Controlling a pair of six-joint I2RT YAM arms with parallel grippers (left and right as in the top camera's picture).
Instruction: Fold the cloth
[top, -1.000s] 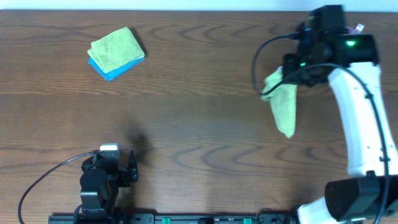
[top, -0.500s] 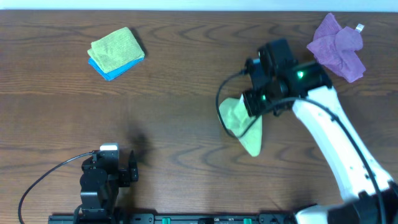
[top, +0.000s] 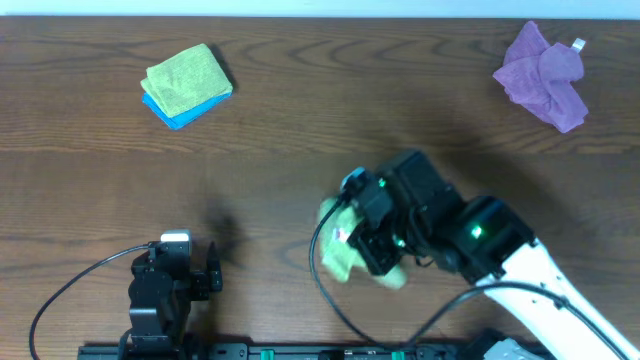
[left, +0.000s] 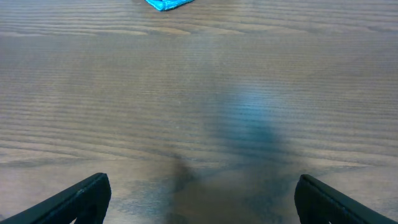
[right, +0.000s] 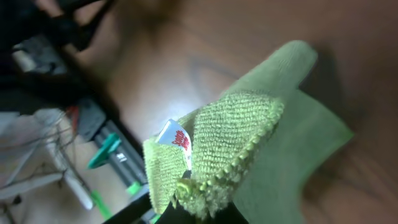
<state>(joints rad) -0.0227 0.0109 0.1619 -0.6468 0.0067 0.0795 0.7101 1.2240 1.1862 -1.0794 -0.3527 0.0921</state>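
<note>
A light green cloth (top: 337, 250) hangs bunched from my right gripper (top: 372, 248) near the table's front middle. In the right wrist view the green cloth (right: 249, 155) hangs in the middle of the frame, a white tag showing on it, its edge pinched between the shut fingers (right: 199, 208). My left gripper (top: 190, 275) rests at the front left, far from the cloth. In the left wrist view its fingers (left: 199, 199) are spread wide over bare wood, holding nothing.
A folded green cloth on a folded blue cloth (top: 187, 84) lies at the back left; its blue edge shows in the left wrist view (left: 166, 4). A crumpled purple cloth (top: 545, 75) lies at the back right.
My right arm has swung from the back right down to the front middle, carrying the green cloth with it and uncovering the purple cloth. The left arm has not moved.
</note>
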